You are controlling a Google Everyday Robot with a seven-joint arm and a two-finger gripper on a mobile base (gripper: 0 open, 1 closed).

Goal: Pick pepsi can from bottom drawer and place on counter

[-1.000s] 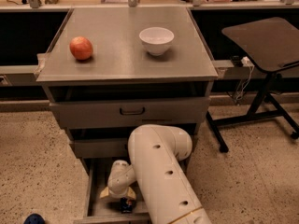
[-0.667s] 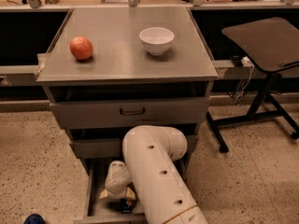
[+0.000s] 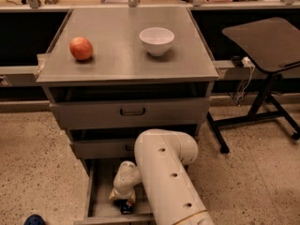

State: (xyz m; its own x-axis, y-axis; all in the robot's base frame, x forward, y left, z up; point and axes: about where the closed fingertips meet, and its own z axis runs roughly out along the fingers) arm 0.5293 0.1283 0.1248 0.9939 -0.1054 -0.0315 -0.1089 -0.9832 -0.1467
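Early days imo: the gripper is down in the bottom drawer, lower middle of frame, right over the pepsi can. Can't tell if it's grabbed it. The lift to the counter isn't done yet.

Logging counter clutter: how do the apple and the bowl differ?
The apple is red-orange and round; the bowl is white and open-topped. The apple sits left on the counter, the bowl right of centre. The bowl is wider than the apple. Both stand clear of the gripper, which is down in the bottom drawer by the pepsi can.
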